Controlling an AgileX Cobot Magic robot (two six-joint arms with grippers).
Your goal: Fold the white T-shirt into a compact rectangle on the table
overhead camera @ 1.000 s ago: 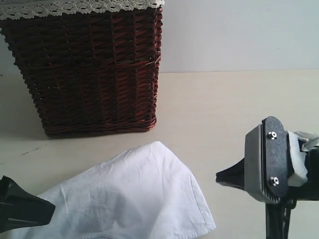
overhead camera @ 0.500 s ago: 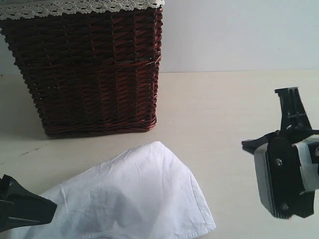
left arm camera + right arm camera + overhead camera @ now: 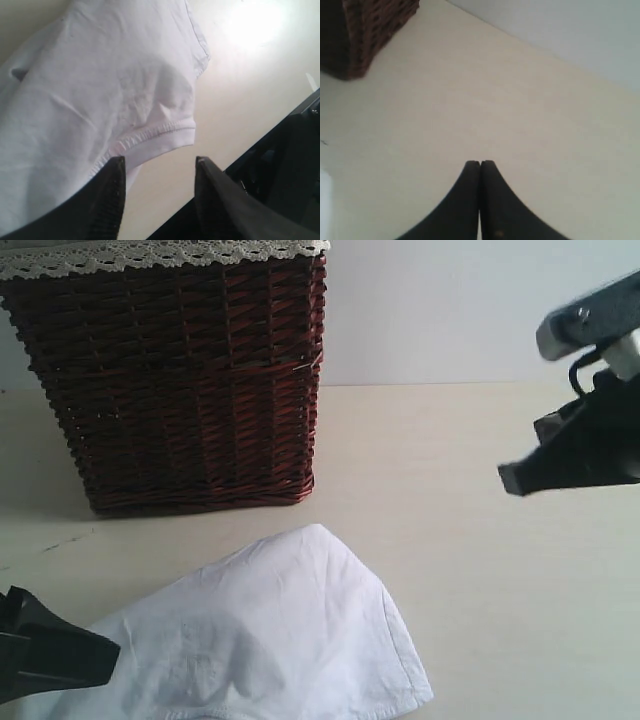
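Note:
The white T-shirt [image 3: 270, 630] lies crumpled on the table [image 3: 470, 570] in front of the basket, one stitched hem [image 3: 155, 135] turned up. My left gripper [image 3: 159, 161] hovers open over that hem's edge. Bare table and a strip of the shirt show between its fingers, and one finger sits over the cloth. In the exterior view the left gripper [image 3: 100, 652] pokes in at the lower left, over the shirt's edge. My right gripper [image 3: 480, 162] is shut on nothing and hangs above bare table [image 3: 520, 100]. It shows at the right edge [image 3: 515, 480] of the exterior view, well away from the shirt.
A dark red-brown wicker basket [image 3: 180, 380] with lace trim stands at the back left, just behind the shirt; its corner [image 3: 365, 30] shows in the right wrist view. A pale wall [image 3: 480, 310] rises behind the table. A dark frame [image 3: 295, 165] sits beside the left gripper.
My right arm has swung up from the lower right to the upper right and turned, jaws staying shut. The left gripper has barely shifted. The shirt has scarcely changed.

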